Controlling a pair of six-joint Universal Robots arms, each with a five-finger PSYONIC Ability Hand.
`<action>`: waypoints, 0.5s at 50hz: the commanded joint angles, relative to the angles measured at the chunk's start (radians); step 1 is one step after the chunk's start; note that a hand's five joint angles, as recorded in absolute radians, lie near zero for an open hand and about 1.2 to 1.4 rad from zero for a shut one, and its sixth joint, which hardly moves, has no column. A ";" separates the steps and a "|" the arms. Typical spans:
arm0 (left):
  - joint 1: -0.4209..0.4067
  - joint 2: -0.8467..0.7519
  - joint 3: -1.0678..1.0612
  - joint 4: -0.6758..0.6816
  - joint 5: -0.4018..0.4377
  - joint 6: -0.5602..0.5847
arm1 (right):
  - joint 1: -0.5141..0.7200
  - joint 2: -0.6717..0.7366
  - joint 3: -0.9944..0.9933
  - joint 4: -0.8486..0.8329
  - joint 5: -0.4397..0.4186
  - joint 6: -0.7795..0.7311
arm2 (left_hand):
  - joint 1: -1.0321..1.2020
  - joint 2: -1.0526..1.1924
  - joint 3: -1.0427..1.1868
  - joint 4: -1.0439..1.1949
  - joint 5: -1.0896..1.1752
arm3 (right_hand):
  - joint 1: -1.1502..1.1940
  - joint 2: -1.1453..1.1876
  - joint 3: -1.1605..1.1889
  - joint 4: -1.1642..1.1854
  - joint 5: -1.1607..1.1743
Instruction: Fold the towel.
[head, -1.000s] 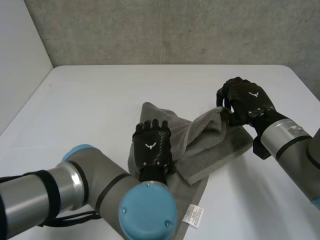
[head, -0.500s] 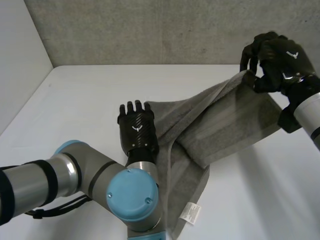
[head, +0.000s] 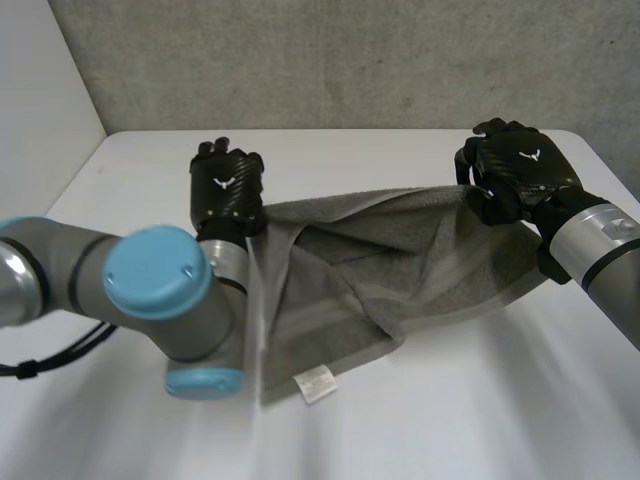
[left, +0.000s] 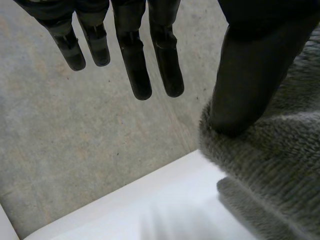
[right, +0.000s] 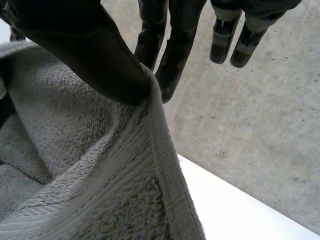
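Note:
The grey towel (head: 400, 270) hangs spread between my two hands above the white table (head: 150, 170); its lower edge with a white label (head: 315, 385) trails near the table's front. My left hand (head: 225, 190) is at the towel's back left corner. In the left wrist view its thumb (left: 250, 75) digs into the towel's (left: 270, 170) edge while its fingers (left: 137, 75) stay straight, apart from the cloth. My right hand (head: 515, 175) holds the back right corner up. There the thumb (right: 85, 55) and fingers pinch the hem of the towel (right: 90, 190).
A concrete wall (head: 350, 60) runs behind the table and a white wall (head: 40, 100) closes the left side. My left arm's blue-capped elbow (head: 155, 270) sits low beside the towel's left edge.
My left hand left the towel's middle, went back and left, and took its corner. My right hand swung up and right, then lower, drawing the towel out between the hands.

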 joint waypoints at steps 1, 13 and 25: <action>0.125 0.000 0.030 -0.093 0.202 -0.009 | 0.005 -0.009 0.007 -0.001 0.003 0.003 | -0.123 -0.122 -0.044 -0.052 -0.122 | 0.080 0.106 -0.006 -0.007 0.071; 0.274 0.001 0.053 -0.317 0.550 -0.026 | 0.020 0.023 0.009 -0.002 0.003 0.000 | -0.387 -0.386 -0.044 -0.052 -0.386 | 0.080 0.106 -0.006 -0.007 0.071; 0.123 0.105 -0.105 -0.388 0.402 -0.294 | 0.026 0.040 0.016 -0.002 0.003 -0.001 | -0.454 -0.453 -0.044 -0.052 -0.454 | 0.080 0.106 -0.006 -0.007 0.071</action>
